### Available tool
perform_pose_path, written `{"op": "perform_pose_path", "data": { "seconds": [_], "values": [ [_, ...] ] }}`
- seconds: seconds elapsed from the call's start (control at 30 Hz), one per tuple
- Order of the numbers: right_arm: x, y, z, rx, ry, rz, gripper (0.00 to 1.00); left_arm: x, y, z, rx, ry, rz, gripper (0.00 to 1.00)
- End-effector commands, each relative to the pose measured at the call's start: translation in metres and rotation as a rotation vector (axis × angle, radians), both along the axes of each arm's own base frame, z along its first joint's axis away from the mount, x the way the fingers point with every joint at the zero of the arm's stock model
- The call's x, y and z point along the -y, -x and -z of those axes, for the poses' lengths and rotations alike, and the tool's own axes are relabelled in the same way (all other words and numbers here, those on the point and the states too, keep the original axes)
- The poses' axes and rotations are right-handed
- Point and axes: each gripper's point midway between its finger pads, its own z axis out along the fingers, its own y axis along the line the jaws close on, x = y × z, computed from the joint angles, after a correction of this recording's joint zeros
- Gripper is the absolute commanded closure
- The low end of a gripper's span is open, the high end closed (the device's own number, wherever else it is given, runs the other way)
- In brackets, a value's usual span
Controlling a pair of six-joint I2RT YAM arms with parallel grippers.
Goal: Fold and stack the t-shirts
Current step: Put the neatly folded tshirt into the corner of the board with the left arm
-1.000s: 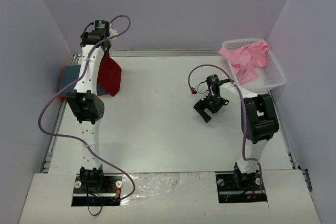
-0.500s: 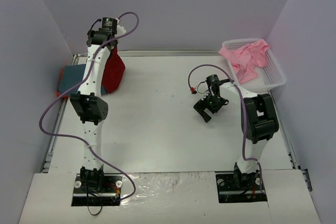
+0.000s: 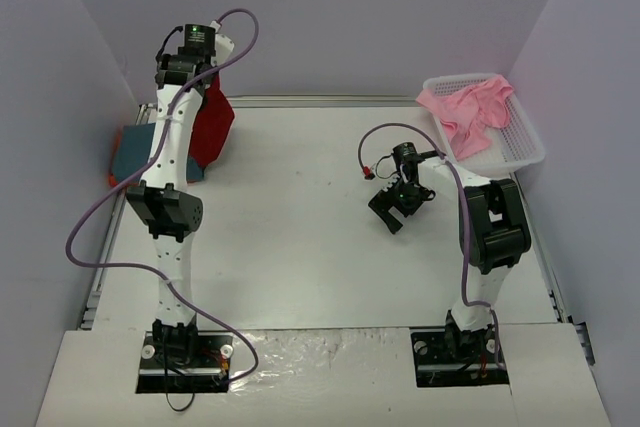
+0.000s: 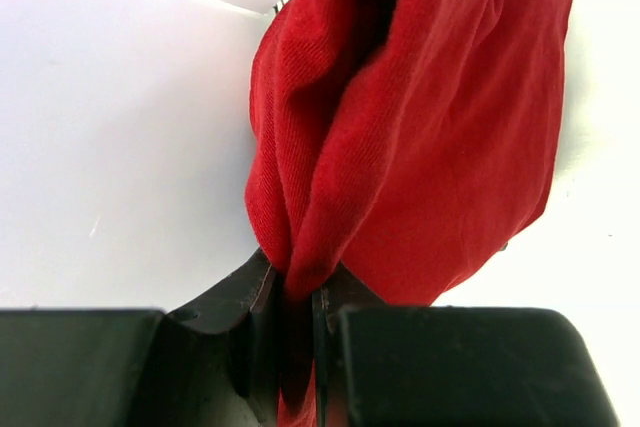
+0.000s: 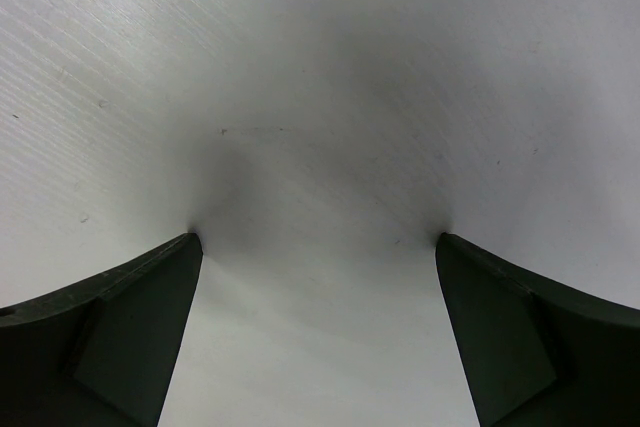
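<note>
A dark red t-shirt (image 3: 212, 122) hangs bunched in the air at the far left, pinched in my shut left gripper (image 3: 207, 75). In the left wrist view the red cloth (image 4: 420, 147) fills the space above the left gripper (image 4: 300, 282), and a fold runs down between the jaws. Beneath and to the left lies a folded teal-blue t-shirt (image 3: 130, 147) with an orange edge (image 3: 113, 179) under it. A light pink t-shirt (image 3: 465, 107) lies crumpled in the basket. My right gripper (image 3: 392, 209) hovers open just above the bare table (image 5: 315, 97), nothing between its fingers (image 5: 130, 327).
The white lattice basket (image 3: 520, 152) stands at the back right corner, close to the right wall. Purple-grey walls close in the table on the left, back and right. A metal rail (image 3: 95, 292) runs along the table's left edge.
The left arm lifted the red t-shirt a little, swinging it right and then back left. The right arm has not moved.
</note>
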Motion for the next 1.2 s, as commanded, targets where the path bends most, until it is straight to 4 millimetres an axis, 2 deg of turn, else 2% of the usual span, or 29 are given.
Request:
{"op": "perform_pose_path", "data": {
  "seconds": [0.0,0.37,0.93,1.0,1.07,1.17],
  "values": [
    [0.016,0.028,0.025,-0.12,0.093,-0.02,0.0,-0.01,0.022,-0.078,0.195,0.001,-0.034,0.97],
    [0.019,0.03,0.029,-0.132,0.113,-0.022,0.0,-0.021,0.018,-0.064,0.162,-0.016,-0.057,0.98],
    [0.026,0.038,0.042,-0.178,0.14,-0.017,0.0,-0.073,-0.001,-0.031,0.137,0.025,-0.151,0.98],
    [0.027,0.039,0.043,-0.182,0.141,-0.014,0.0,-0.073,-0.004,-0.027,0.136,0.032,-0.148,0.97],
    [0.029,0.04,0.045,-0.19,0.144,-0.01,0.0,-0.092,-0.004,-0.021,0.13,0.039,-0.186,0.98],
    [0.031,0.042,0.048,-0.201,0.149,-0.007,0.0,-0.096,-0.007,-0.014,0.122,0.05,-0.193,0.98]
  ]
}}
